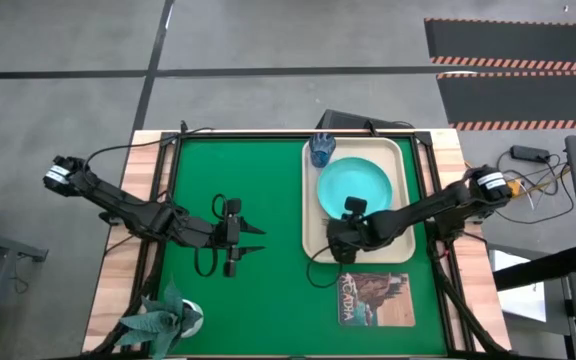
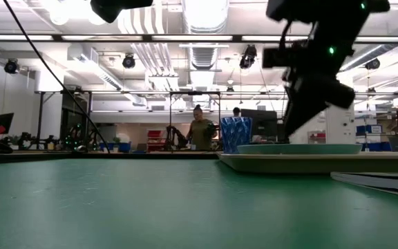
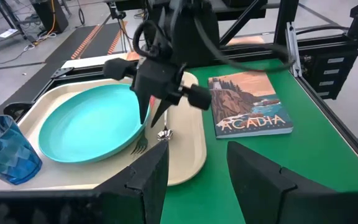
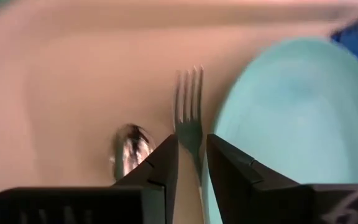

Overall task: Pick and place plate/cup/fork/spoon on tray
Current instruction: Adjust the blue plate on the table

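Green table point(image 1: 238, 300): your tray point(image 1: 313, 238) carried plate point(image 1: 355, 183), cup point(image 1: 321, 150), fork point(image 4: 189, 102) and spoon point(image 4: 128, 152).
Right gripper point(image 4: 191, 152): narrow gap over the fork, gripping nothing.
Left gripper point(image 1: 234, 237): only part open.
Risk: you could nudge the fork.

Overhead ceiling lights point(image 2: 202, 14) illuminate the scene evenly; in the low view you see them glare white, washing out detail around them. The green bench point(image 1: 248, 290) appears evenly bright from above, with only soft, short shadows beside the arms. In the low view, the near bench surface is out of focus. In the right wrist view, expect heavy blur: the tray point(image 4: 73, 74), the spoon point(image 4: 129, 152) and the plate point(image 4: 291, 112) are all soft-edged, and the fork point(image 4: 188, 106) is only slightly clearer. The left wrist view is sharper, with the plate showing a mild sheen.
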### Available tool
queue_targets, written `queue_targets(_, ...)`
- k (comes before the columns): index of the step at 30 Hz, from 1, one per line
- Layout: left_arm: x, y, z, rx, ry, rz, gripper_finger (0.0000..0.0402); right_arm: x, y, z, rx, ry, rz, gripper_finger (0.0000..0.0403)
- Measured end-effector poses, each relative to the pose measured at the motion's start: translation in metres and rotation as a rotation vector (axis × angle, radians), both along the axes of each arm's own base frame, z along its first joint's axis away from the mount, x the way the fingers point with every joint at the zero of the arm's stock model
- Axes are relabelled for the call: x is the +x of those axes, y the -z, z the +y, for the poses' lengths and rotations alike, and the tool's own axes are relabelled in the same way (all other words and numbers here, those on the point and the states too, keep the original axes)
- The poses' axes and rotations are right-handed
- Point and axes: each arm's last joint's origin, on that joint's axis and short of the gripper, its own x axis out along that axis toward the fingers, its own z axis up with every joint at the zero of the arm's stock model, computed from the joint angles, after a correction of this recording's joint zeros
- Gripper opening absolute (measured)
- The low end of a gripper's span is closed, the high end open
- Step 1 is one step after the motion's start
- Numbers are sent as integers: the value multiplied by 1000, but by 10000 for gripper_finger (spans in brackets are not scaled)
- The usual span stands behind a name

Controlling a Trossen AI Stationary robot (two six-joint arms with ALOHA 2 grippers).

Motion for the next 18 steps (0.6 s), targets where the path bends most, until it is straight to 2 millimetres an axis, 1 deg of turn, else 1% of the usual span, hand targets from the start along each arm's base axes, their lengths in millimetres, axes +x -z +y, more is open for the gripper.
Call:
queue_targets(4, 0, 0, 0, 2, -5, -1, 149, 2, -17, 1, 5, -52, -40, 72)
queue_targets(8, 3, 4, 0, 14, -25, 11, 149, 2, -27, 1, 3, -84, -104, 68)
queue_targets(12, 5, 8, -1, 21, -26, 26, 149, 6, -31, 2, 15, -109, -219, 68)
queue_targets(18, 7, 7, -2, 15, -26, 11, 149, 15, -30, 4, -29, -229, -344, 62)
